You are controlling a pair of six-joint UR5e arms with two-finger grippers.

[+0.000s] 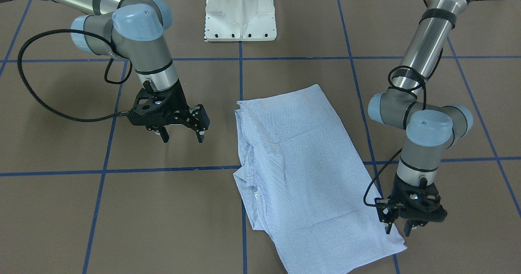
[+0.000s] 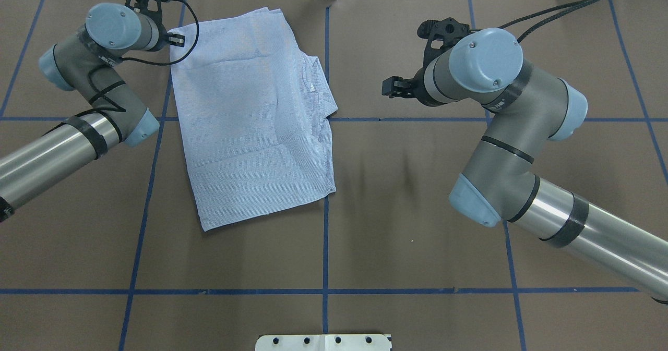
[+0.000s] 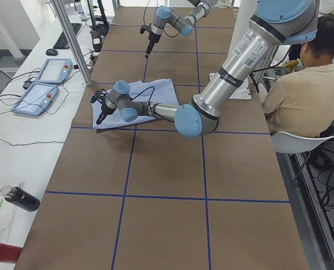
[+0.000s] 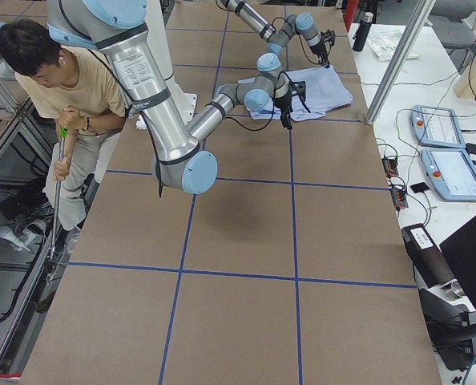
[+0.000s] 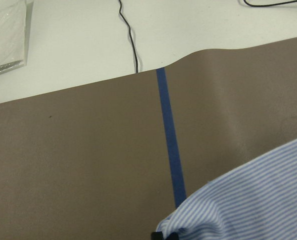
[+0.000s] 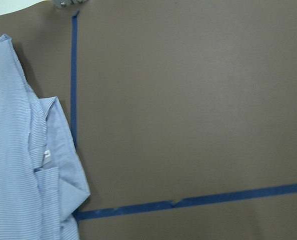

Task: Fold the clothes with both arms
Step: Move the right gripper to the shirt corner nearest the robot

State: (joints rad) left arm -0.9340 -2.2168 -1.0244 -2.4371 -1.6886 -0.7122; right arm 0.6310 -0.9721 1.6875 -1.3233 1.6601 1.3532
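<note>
— How many garments are there?

— One. A single light blue, finely striped shirt [image 1: 301,176] lies folded into a rough rectangle. It is flat on the table [image 1: 163,217], on the left arm's half, with its collar edge turned toward the right arm.

— And the arms?

— Two. The left arm [image 1: 423,46] reaches down at the shirt's outer edge, near a corner. The left fingers [image 1: 387,223] stand a little apart with their tips at the cloth. Whether they touch it, I cannot tell. The right arm [image 1: 138,42] hangs over bare table beside the collar edge, clear of the shirt. The right fingers [image 1: 164,135] are spread wide and hold nothing.

— The surface?

— A brown covering marked into a grid by blue tape lines [image 1: 122,170]. One white pedestal base [image 1: 240,17] sits at the robot's side.

— The room?

— A white bench [image 3: 21,140] runs along the table's far side. It carries two tablet-like screens [image 3: 52,70] and loose cables. One person [image 3: 302,84] sits beside the robot.
</note>
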